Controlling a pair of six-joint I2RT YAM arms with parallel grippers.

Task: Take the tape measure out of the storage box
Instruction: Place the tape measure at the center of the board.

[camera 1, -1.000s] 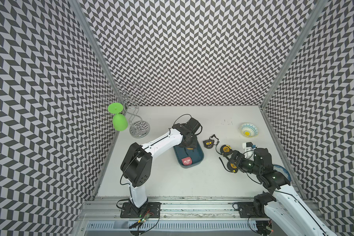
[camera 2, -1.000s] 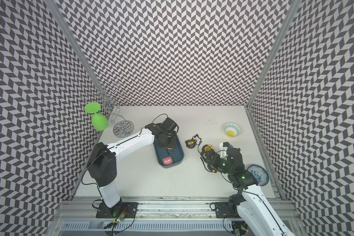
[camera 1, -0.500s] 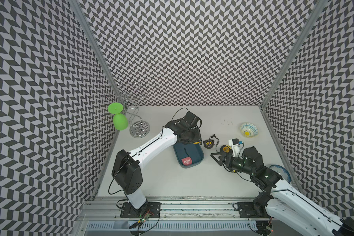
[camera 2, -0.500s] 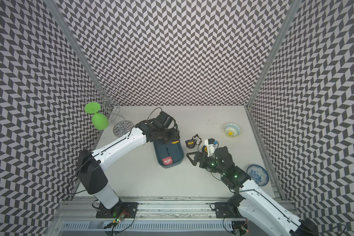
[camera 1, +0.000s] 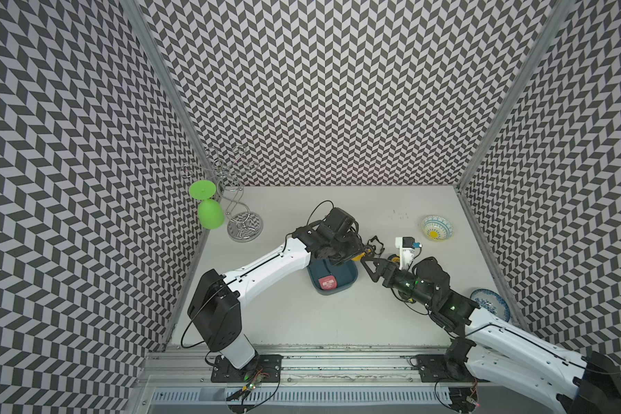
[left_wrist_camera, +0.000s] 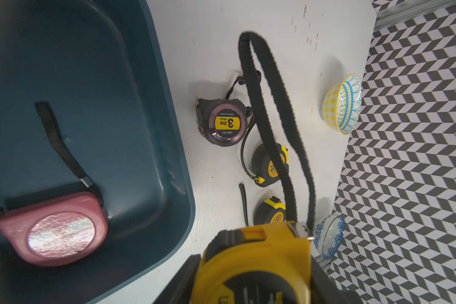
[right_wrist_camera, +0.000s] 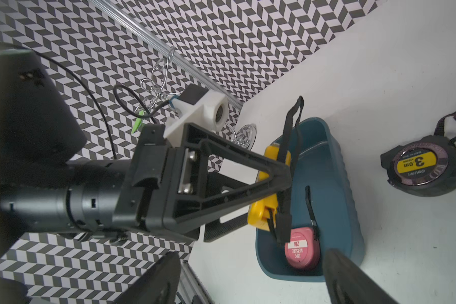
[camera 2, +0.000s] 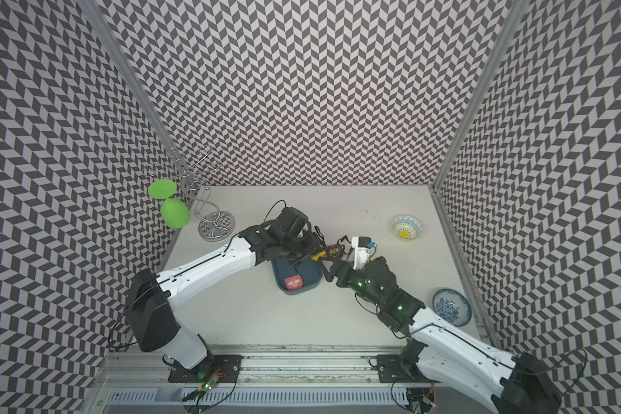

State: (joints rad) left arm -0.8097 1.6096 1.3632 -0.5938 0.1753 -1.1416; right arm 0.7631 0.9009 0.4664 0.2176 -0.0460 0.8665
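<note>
The dark teal storage box [camera 1: 348, 277] [camera 2: 307, 276] sits mid-table with a pink tape measure [camera 1: 327, 283] [left_wrist_camera: 53, 229] [right_wrist_camera: 302, 250] lying at its near end. My left gripper [camera 1: 359, 255] [left_wrist_camera: 253, 284] is shut on a yellow tape measure [camera 2: 318, 255] [left_wrist_camera: 256, 263] [right_wrist_camera: 258, 213], held above the box's right rim with its black strap [left_wrist_camera: 274, 105] looping out. My right gripper [camera 1: 368, 270] [right_wrist_camera: 250, 284] is open and holds nothing. It sits just right of the box, close to the left gripper and pointing at it.
Three tape measures lie on the table right of the box: a black one marked 3.0m [left_wrist_camera: 225, 122] [right_wrist_camera: 421, 164] and two black-and-yellow ones [left_wrist_camera: 270, 164] [left_wrist_camera: 271, 213]. A yellow patterned bowl [camera 1: 437, 228] stands back right, a blue bowl [camera 1: 490, 309] at the right edge. A wire rack [camera 1: 242, 224] with a green glass [camera 1: 210, 213] stands back left.
The left gripper has risen from the box's far end with the yellow tape measure and swung right to the rim. The right gripper has moved left, away from the table's tape measures, toward the box.
</note>
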